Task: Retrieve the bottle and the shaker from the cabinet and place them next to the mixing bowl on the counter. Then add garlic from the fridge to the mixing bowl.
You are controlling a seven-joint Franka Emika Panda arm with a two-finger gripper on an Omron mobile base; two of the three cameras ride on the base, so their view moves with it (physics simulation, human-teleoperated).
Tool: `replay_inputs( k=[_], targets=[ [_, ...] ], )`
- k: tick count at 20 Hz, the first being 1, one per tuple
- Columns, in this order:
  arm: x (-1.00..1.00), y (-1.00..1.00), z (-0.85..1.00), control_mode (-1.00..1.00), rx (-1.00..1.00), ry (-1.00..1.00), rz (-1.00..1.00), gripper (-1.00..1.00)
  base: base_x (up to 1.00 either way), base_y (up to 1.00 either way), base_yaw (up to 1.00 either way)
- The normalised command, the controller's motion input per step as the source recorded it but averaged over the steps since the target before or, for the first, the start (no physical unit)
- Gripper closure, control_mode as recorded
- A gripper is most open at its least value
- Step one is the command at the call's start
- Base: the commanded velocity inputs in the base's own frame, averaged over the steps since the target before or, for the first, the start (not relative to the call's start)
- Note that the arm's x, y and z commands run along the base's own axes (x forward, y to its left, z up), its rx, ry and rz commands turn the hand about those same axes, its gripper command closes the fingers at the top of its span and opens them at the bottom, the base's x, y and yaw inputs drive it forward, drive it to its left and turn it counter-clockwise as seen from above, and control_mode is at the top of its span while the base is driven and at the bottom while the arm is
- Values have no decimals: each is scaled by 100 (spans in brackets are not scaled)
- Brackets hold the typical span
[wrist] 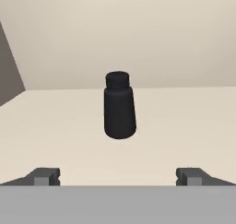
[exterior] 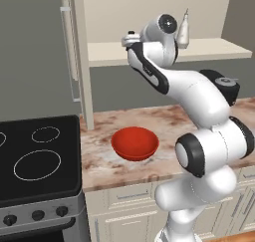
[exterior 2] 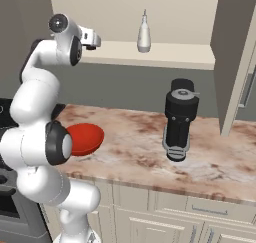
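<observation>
Even, soft rendered light, faint shadows, slightly blurry, no glare.

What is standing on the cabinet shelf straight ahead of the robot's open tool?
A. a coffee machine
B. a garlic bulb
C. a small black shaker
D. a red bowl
C: in the hand view the shaker stands upright on the cream shelf, centred ahead of the open tool.

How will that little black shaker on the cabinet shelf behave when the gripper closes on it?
The shaker looks rigid, so it probably won't deform. It stands upright, taller than wide, so a nudge from one finger could tip it. Its round body might then roll on the flat shelf. The open gripper seems wide enough to straddle it.
</observation>
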Motion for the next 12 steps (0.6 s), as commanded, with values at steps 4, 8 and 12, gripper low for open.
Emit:
replay_inputs(
  k=[4, 8, 12],
  targets=[
    [28, 1, -2, -100, 0, 0, 0, -100, 0, 0, 0],
    [36, 0, 0, -100, 0, 0, 0, -100, 0, 0, 0],
    [36, 0, 0, -100, 0, 0, 0, -100, 0, 0, 0]
  ],
)
